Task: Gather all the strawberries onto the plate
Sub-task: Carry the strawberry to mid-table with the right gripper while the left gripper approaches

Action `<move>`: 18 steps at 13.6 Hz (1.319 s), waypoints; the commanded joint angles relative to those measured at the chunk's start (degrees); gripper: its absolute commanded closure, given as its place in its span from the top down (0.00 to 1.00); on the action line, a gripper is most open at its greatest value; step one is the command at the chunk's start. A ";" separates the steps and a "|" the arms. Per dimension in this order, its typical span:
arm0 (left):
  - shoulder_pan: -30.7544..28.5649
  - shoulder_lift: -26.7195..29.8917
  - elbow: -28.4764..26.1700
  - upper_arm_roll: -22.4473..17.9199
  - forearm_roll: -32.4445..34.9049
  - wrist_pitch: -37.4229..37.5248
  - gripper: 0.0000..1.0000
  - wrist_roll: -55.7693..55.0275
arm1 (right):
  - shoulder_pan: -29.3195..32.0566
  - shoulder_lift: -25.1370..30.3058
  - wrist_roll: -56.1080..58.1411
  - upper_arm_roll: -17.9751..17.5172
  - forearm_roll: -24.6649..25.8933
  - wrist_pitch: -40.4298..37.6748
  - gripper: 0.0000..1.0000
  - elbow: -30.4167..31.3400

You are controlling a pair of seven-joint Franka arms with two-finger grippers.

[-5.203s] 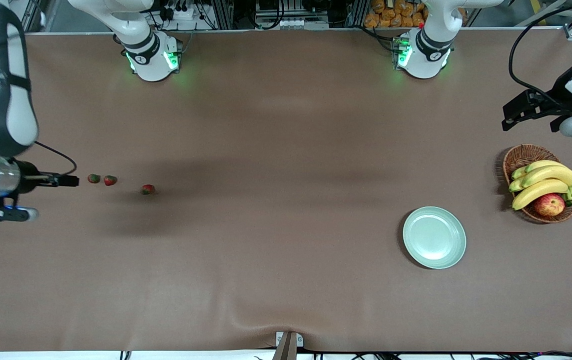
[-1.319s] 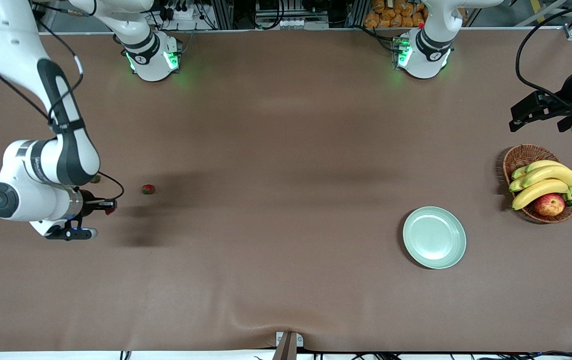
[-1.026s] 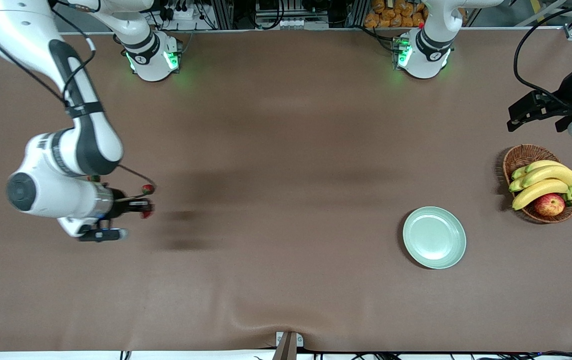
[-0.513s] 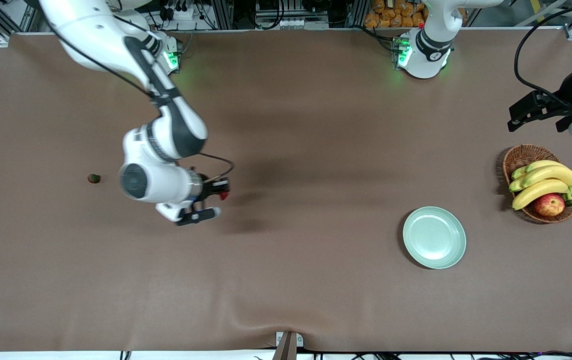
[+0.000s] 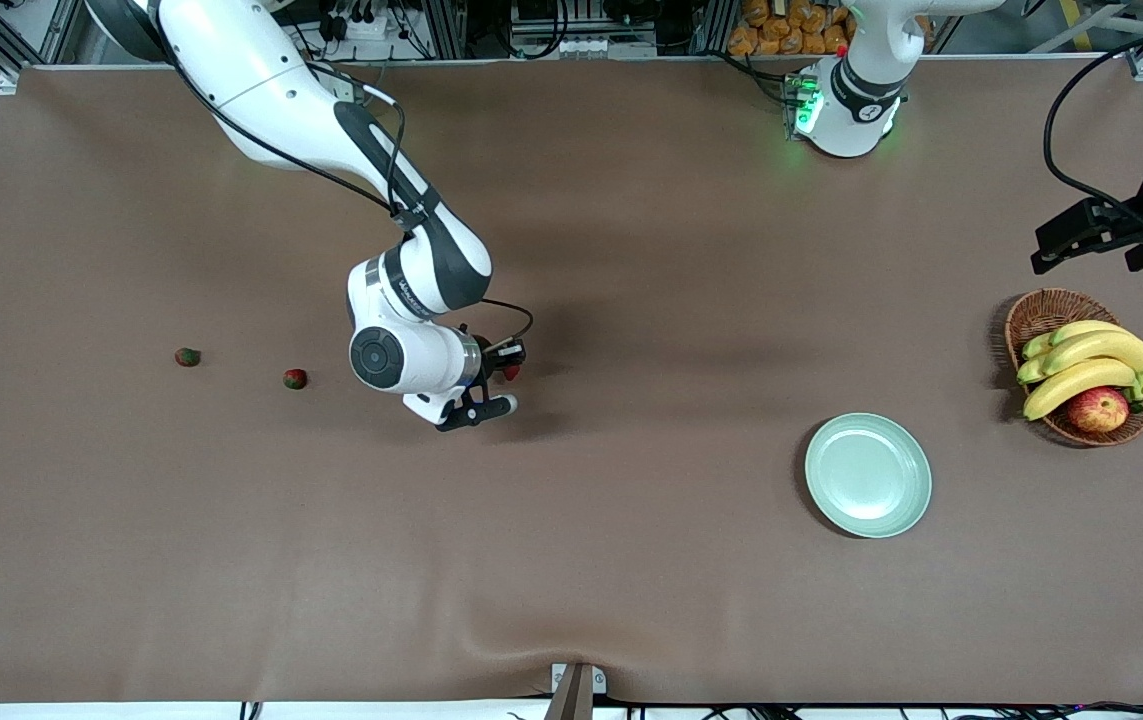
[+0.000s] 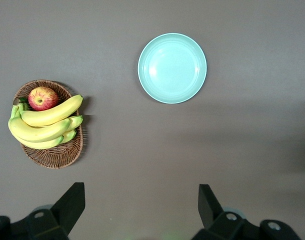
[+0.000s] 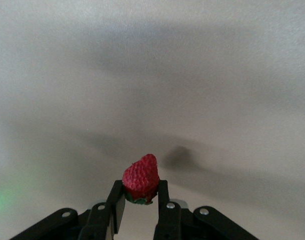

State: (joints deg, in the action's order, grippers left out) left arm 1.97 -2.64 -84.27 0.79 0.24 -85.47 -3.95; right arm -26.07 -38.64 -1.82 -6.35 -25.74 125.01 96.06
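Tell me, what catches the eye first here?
The right gripper, up over the middle of the brown table, pinches a red strawberry. The empty mint plate lies toward the left arm's end, beside a basket of bananas, while the left gripper waits open above them.

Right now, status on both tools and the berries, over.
Right tool shut on a strawberry, airborne mid-table. Left tool open, waiting above the basket. Two strawberries on table. Plate empty.

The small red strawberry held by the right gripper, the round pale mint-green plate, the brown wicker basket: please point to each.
Held strawberry [image 7: 141,178], right wrist view, red flesh.
Plate [image 5: 868,476], front view, bare centre.
Basket [image 5: 1043,310], front view, woven rim.
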 commanded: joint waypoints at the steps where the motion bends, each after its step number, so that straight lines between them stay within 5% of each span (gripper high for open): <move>1: -0.21 0.18 0.25 0.26 -0.95 0.39 1.00 0.34 | -1.70 -0.82 0.24 0.72 -1.41 -0.12 0.04 -0.35; 6: 1.28 -2.80 -0.10 0.79 -1.21 0.39 1.00 0.34 | -1.97 -1.44 0.33 0.72 -1.33 -0.12 0.35 -0.26; 10: 3.38 -9.29 0.16 2.63 -3.40 0.22 1.00 -0.79 | -1.27 -1.00 0.24 0.72 -1.33 -0.65 0.70 -0.26; 15: 5.50 -12.83 0.25 2.81 -3.67 -2.15 1.00 -1.24 | 3.20 2.16 0.85 1.95 -0.80 -8.18 0.83 -2.11; 18: 6.20 -13.26 0.25 2.81 -3.76 -2.85 1.00 -2.64 | 6.99 5.94 1.47 5.28 1.65 -9.35 1.00 -1.85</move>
State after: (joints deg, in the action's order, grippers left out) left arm 7.75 -15.87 -84.82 3.71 -2.60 -88.01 -5.12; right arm -21.75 -35.90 -1.37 -2.57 -25.40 117.23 93.13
